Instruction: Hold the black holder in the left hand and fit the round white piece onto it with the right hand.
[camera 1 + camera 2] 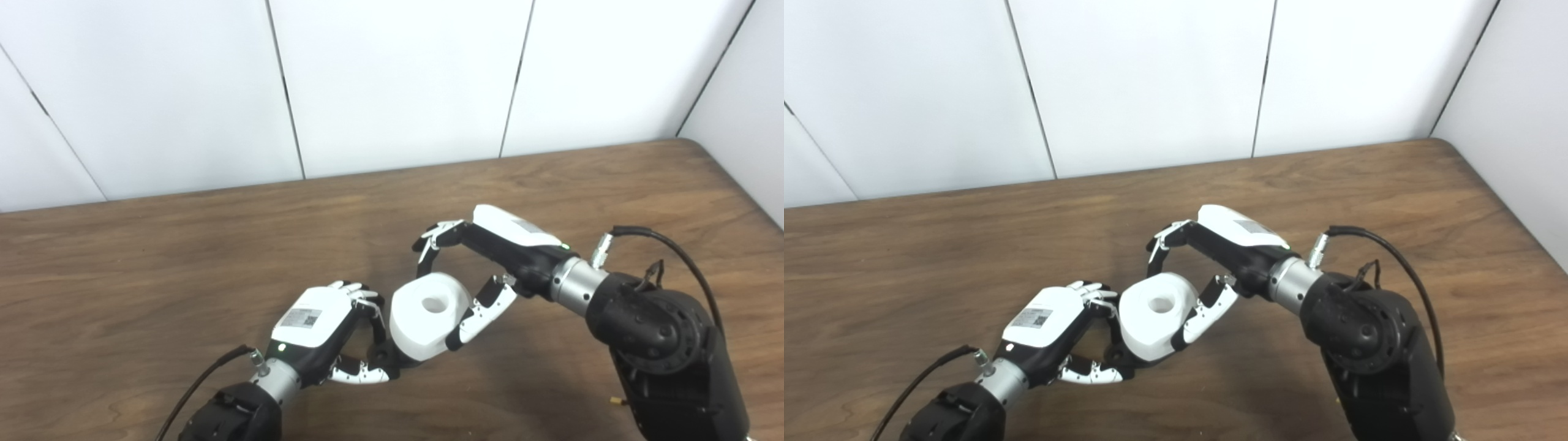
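L hand (324, 331) grips black plastic holder (383, 355); R hand (474, 275) pinches round white plastic piece (425, 321) by its sides w/ thumb & fingers. Looks light, stiff, smooth, prob slippery

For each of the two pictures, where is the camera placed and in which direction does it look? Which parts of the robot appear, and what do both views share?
Left eye view: on the head, looking down at the wooden table; shows both arms, the left hand and the right hand.
Right eye view: beside it, a little to the right, facing the same way; the same arms and hands.
Shared: the round white piece between the hands, the black holder mostly hidden under it, and the white wall panels.
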`<state>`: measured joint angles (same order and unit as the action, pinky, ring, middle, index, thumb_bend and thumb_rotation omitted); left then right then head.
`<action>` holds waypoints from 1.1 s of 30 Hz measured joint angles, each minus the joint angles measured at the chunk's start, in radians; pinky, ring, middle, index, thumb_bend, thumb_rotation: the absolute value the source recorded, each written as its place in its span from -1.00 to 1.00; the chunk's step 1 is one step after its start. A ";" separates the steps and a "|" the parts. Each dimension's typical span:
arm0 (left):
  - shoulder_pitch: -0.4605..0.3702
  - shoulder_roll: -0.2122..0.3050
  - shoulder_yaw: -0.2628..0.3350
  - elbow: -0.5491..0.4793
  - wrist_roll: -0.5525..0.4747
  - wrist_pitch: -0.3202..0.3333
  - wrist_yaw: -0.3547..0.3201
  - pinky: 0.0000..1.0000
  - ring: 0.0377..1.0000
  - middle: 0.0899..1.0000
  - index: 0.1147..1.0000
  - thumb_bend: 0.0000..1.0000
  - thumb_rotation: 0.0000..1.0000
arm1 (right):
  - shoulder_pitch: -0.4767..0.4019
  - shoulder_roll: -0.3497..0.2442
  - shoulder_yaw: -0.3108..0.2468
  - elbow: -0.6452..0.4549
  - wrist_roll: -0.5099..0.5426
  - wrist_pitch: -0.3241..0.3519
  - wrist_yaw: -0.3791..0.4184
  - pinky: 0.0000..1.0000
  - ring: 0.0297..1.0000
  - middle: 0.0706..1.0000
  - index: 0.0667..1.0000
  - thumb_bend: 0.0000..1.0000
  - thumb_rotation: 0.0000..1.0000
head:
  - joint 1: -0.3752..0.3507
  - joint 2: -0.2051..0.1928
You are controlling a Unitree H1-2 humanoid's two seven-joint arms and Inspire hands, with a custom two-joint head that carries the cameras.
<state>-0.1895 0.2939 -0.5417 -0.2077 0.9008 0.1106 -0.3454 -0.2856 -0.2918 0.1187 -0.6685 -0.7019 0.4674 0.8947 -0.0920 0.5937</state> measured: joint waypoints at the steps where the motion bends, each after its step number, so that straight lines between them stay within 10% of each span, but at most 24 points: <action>1: 0.000 0.000 0.000 0.001 0.000 0.000 0.000 0.87 0.79 0.60 -0.15 0.02 -0.89 | 0.000 0.001 0.004 0.002 0.003 0.000 -0.007 0.78 0.80 0.59 -0.11 0.05 -0.72 | 0.000 0.000; 33: -0.008 -0.007 -0.001 0.025 -0.007 -0.006 0.019 0.84 0.78 0.59 -0.15 0.02 -0.89 | 0.005 -0.031 0.109 0.061 0.000 -0.006 -0.147 0.79 0.83 0.61 -0.11 0.05 -0.72 | 0.011 0.002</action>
<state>-0.1975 0.2872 -0.5424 -0.1825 0.8937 0.1045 -0.3267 -0.2811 -0.3229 0.2276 -0.6077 -0.7017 0.4618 0.7480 -0.0813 0.5952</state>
